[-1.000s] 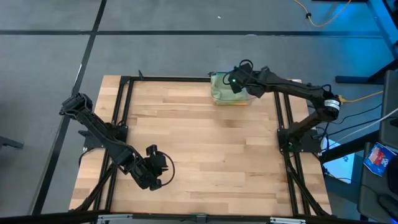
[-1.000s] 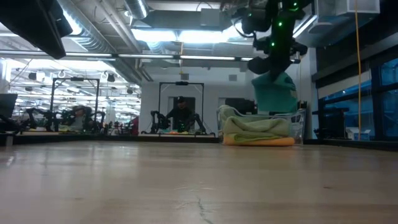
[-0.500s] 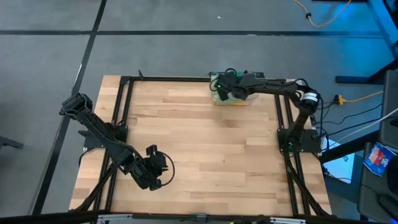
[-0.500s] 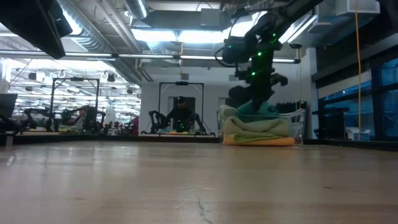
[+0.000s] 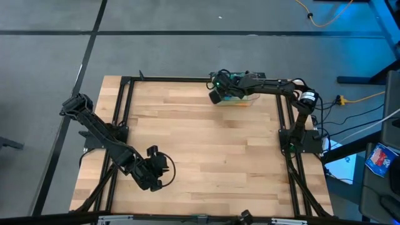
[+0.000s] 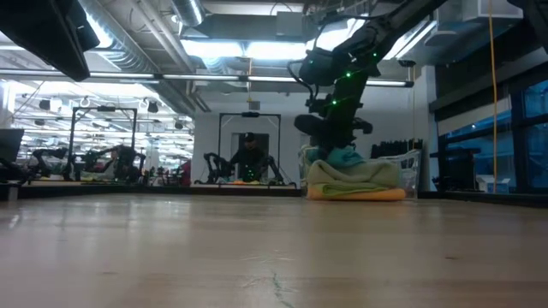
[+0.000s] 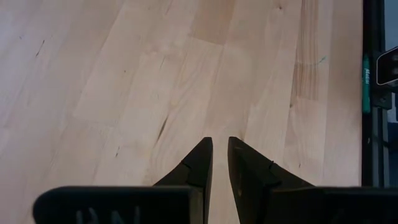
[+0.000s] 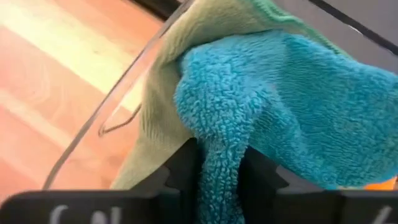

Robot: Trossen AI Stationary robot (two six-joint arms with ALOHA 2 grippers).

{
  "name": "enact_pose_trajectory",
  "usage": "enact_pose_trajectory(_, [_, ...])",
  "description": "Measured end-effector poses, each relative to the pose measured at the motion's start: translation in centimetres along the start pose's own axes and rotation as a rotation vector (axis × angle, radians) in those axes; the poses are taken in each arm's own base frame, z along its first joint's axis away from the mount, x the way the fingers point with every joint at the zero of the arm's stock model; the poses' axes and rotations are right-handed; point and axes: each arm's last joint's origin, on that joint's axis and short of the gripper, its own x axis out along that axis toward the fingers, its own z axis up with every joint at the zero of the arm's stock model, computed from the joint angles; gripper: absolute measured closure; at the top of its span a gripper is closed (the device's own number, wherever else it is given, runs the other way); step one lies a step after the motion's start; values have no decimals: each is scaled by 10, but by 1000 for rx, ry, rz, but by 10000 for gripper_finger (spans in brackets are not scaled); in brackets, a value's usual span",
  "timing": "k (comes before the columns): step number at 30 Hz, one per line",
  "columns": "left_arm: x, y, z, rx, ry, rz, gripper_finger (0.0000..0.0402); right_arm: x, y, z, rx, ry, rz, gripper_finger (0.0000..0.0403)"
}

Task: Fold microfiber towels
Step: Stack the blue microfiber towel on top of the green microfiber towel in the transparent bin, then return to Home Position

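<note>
The microfiber towels (image 6: 355, 180) are piled in a clear plastic bin (image 8: 134, 93) at the far edge of the table (image 5: 200, 156), directly beneath the right gripper (image 5: 217, 95). Going from the bottom up, an orange towel (image 6: 360, 194) is seen at the bottom of the heap, pale green cloths (image 8: 163, 118) are draped above it and over the bin wall, and the teal towel (image 8: 273, 112) is laid on top. A fold of teal is caught between the right gripper's fingers, which are parted only slightly around it; probably it is being set down or let go there. The left gripper (image 7: 216, 163) is parked well away, nearly shut on nothing, over bare wood.
</note>
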Motion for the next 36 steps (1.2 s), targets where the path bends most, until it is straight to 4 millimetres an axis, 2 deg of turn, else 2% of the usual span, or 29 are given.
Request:
enact_pose_trajectory(9, [0,0,0,0,0,-1,358,-3,-3,-5,-136,58,-6,230])
enact_pose_trajectory(16, [0,0,0,0,1,0,358,-26,-11,-2,-181,51,9,196])
enact_pose_trajectory(19, [0,0,0,2,1,0,358,-46,-17,2,-165,25,39,193])
enact_pose_trajectory(22, [0,-1,-1,1,15,-12,358,-75,-26,4,-173,12,126,193])
enact_pose_trajectory(26, [-1,-2,-3,10,48,-41,358,-117,-36,-5,-115,49,237,192])
enact_pose_trajectory(30, [0,-1,-1,15,13,-12,358,-150,-41,-13,-132,14,301,192])
enact_pose_trajectory(33, [-3,13,8,8,-21,64,358,-168,-39,-23,-214,-5,380,192])
enact_pose_trajectory(36, [-20,37,22,-40,-56,120,358,-191,-36,-39,-317,-15,553,192])
